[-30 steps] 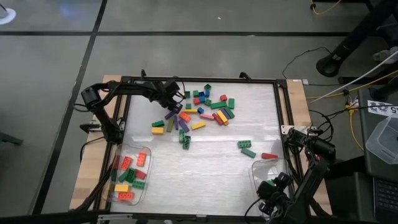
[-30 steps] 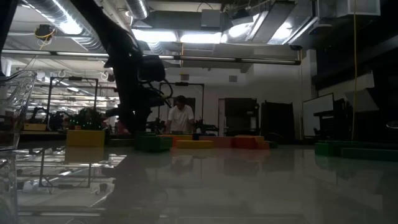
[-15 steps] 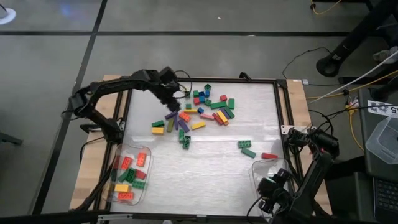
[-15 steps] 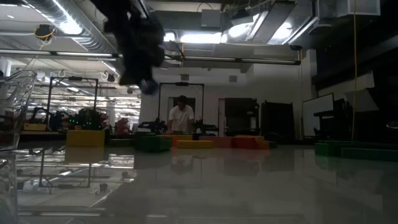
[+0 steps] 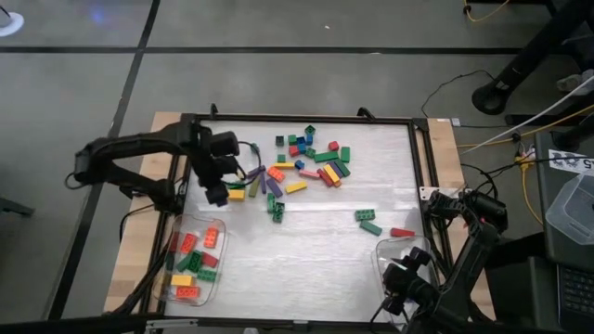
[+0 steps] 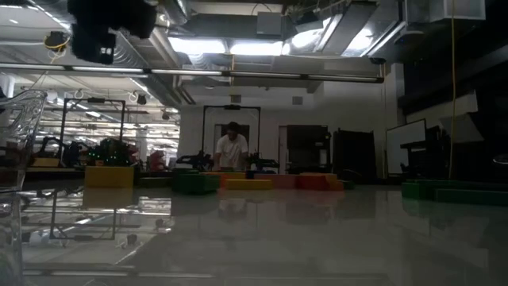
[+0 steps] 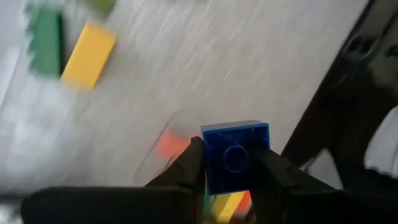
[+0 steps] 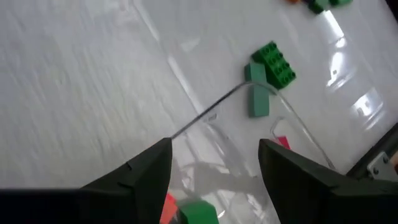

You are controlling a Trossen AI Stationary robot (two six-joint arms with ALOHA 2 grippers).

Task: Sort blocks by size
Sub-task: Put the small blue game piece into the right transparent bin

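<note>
While clamped in left claw [image 7: 231, 163], square blue block [image 7: 236, 155]

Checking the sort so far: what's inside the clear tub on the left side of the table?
The left tub holds red, orange, green and yellow blocks, mostly oblong ones. Pieces underneath the top layer are covered.

Glossy plastic blocks [image 5: 306, 167] lie on the pale, streaky, sheened tabletop [image 5: 316, 250]; beside them, clear plastic tubs [image 5: 192, 260].

Blocks [image 6: 254, 182] line the far table; seemingly a claw [image 6: 103, 32] overhead.
</note>
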